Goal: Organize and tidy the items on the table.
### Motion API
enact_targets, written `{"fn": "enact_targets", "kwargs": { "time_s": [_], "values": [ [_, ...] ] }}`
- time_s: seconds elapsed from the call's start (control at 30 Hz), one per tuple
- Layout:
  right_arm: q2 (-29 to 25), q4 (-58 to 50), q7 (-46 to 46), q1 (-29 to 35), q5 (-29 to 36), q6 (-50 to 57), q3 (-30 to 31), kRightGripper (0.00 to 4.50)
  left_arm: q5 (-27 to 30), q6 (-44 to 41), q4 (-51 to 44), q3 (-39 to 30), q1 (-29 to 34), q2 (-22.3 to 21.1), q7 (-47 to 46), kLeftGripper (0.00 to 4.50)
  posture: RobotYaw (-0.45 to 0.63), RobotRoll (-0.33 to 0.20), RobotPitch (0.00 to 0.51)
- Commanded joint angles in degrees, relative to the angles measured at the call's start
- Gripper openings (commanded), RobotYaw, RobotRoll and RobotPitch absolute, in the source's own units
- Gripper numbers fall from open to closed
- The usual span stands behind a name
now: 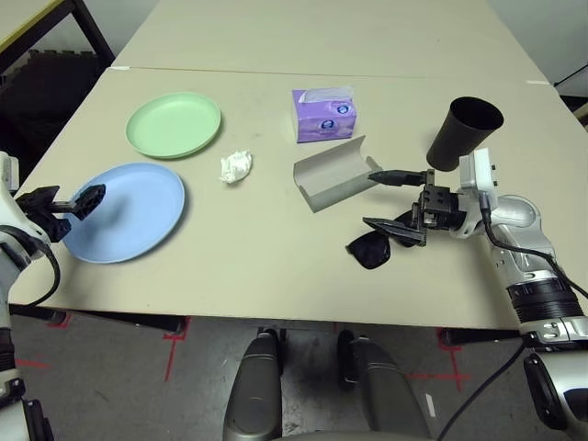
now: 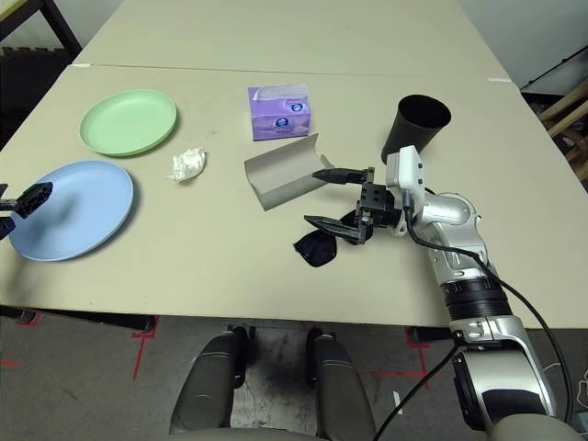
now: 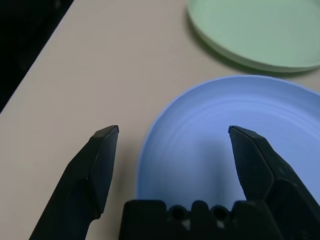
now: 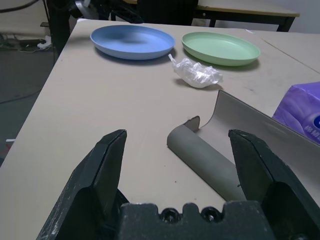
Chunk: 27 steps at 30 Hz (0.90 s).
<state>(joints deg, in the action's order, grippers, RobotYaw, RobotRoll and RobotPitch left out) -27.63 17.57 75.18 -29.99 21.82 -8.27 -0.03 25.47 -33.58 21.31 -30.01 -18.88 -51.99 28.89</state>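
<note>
On the beige table, left side, a light blue plate lies near the front edge with a pale green plate just behind it, the 2 close but apart. Left gripper hangs over the blue plate's left rim, fingers spread wide, holding nothing; its wrist view has 1 finger over bare table and 1 over the plate. Crumpled white tissue sits right of the green plate. Purple tissue box stands further back near the middle. Grey glasses case lies open in front of the box, lid up. Right gripper points left, level, just right of the case, fingers wide apart and empty; the wrist view looks along the case toward the plates. Black sunglasses lie on the table just below that gripper, partly hidden by it. Black cup stands behind the right wrist, upright. A 2nd beige tabletop adjoins at the back.
</note>
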Motion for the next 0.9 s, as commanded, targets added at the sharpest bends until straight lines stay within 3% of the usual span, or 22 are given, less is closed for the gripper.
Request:
{"fn": "enact_targets", "kwargs": {
  "time_s": [0.03,0.3,0.6,0.7,0.9],
  "values": [
    [0.0,-1.2,0.3,1.0,0.2,0.0,0.6,4.50,-2.3,-1.3,4.5,1.7,-1.4,-1.7,0.3,4.48,0.20,0.000,0.210],
    [0.2,-2.9,-0.1,1.2,0.5,0.7,0.8,4.50,-4.6,0.2,11.5,3.2,-3.5,-3.2,2.1,4.48,0.19,0.000,0.213],
    [0.1,-3.9,-0.5,1.8,0.5,1.1,0.9,4.50,-5.9,0.4,13.2,4.0,-3.0,-3.4,4.2,4.48,0.19,0.000,0.208],
    [0.1,-4.0,-0.5,1.7,0.4,1.2,0.9,4.50,-5.9,0.3,13.3,3.9,-3.2,-3.3,4.8,3.89,0.18,0.000,0.207],
    [0.2,-4.1,-0.8,1.5,0.5,1.3,0.9,4.50,-6.0,0.3,13.7,4.0,-3.5,-3.2,5.3,1.60,0.19,0.000,0.206]
  ]
}}
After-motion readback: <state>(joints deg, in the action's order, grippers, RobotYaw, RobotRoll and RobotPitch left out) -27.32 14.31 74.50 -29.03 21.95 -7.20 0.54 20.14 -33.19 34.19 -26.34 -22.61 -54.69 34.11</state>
